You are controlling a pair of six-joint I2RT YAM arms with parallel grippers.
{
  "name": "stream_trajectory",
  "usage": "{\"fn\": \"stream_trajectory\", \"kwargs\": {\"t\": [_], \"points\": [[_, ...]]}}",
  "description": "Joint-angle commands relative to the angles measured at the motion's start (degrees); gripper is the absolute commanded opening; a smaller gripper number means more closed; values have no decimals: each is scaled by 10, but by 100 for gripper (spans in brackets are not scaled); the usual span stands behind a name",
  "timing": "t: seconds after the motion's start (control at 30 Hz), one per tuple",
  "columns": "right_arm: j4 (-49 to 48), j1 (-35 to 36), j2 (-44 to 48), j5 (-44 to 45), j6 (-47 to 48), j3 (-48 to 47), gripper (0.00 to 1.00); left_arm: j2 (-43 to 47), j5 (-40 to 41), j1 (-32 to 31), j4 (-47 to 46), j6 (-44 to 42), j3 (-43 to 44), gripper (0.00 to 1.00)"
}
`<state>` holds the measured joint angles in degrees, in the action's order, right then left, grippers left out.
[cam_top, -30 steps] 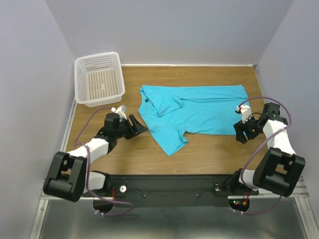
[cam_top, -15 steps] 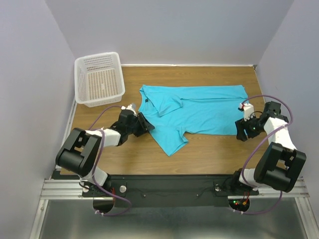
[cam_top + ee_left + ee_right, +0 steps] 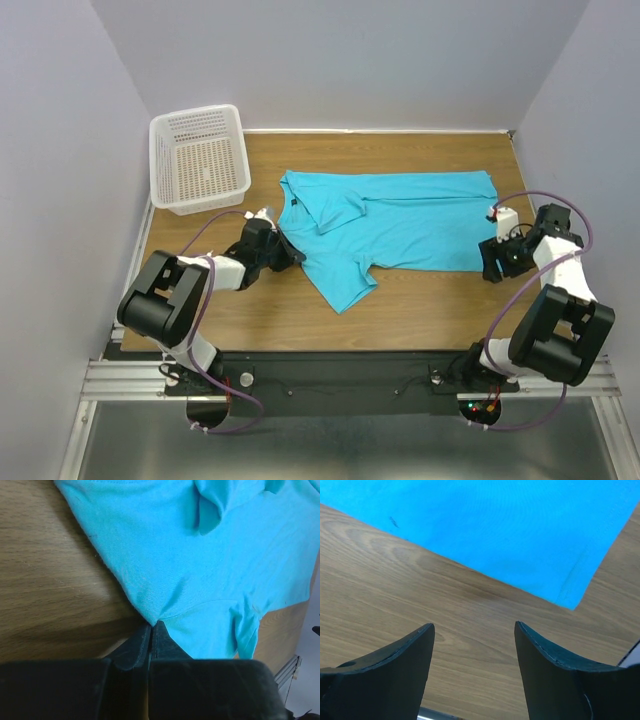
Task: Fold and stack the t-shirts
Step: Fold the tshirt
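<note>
Wooden tabletop (image 3: 420,300) is carrying the whole scene, with both arm bases sitting at its near edge.

**Hidden or unclear**
- In the left wrist view the gripper body is blocking the lower part of the picture, and the t-shirt (image 3: 400,215) is running out of frame at the top and right.
- In the right wrist view only one hem corner (image 3: 570,600) of the cloth is showing.
- In the top view the left fingertips are merging with the cloth edge and are hard to separate from it.

**Change since one second ago**
- The left gripper (image 3: 151,628) was standing spread and apart from the cloth. It is now sitting at the t-shirt's left edge with its jaws pressed together.
- The right arm has drawn slightly to the right.
- The t-shirt is lying as it did before.

**Pose**
- The left arm is reaching low and forward. Its jaws are pinching the cloth edge, which is puckering to a point at the tips.
- The right gripper (image 3: 474,626) is hovering with jaws spread over bare wood, just short of the hem corner and holding nothing.
- The t-shirt is lying flat across the middle of the table, one sleeve folded over the chest.
- The white mesh basket (image 3: 200,160) is standing at the far left corner, apart from the cloth.
</note>
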<state>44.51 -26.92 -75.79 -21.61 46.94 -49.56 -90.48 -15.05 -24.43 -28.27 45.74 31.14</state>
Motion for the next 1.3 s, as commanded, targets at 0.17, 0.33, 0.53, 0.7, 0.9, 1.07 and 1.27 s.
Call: {"fn": "stream_trajectory", "kwargs": {"t": [0.17,0.33,0.53,0.7,0.9,1.07,1.27], "points": [[-19,-17,-17,89,22,-42,70,22,-26,-4,-17,-21,3,0],[-48,-53,-49,107,2,-53,66,16,-35,-4,-17,-28,8,0],[-83,-74,-118,88,-18,-65,61,7,-52,-4,-16,-35,11,0],[-115,-74,-154,72,-39,-68,61,14,-54,-4,-16,-39,6,0],[-130,-74,-183,67,-54,-71,57,19,-54,-4,-9,-44,7,0],[-134,-74,-178,61,-67,-76,54,19,-55,-4,-4,-52,10,0],[-140,-75,-166,70,-118,-101,53,23,-58,-4,-1,-55,13,0]]}}
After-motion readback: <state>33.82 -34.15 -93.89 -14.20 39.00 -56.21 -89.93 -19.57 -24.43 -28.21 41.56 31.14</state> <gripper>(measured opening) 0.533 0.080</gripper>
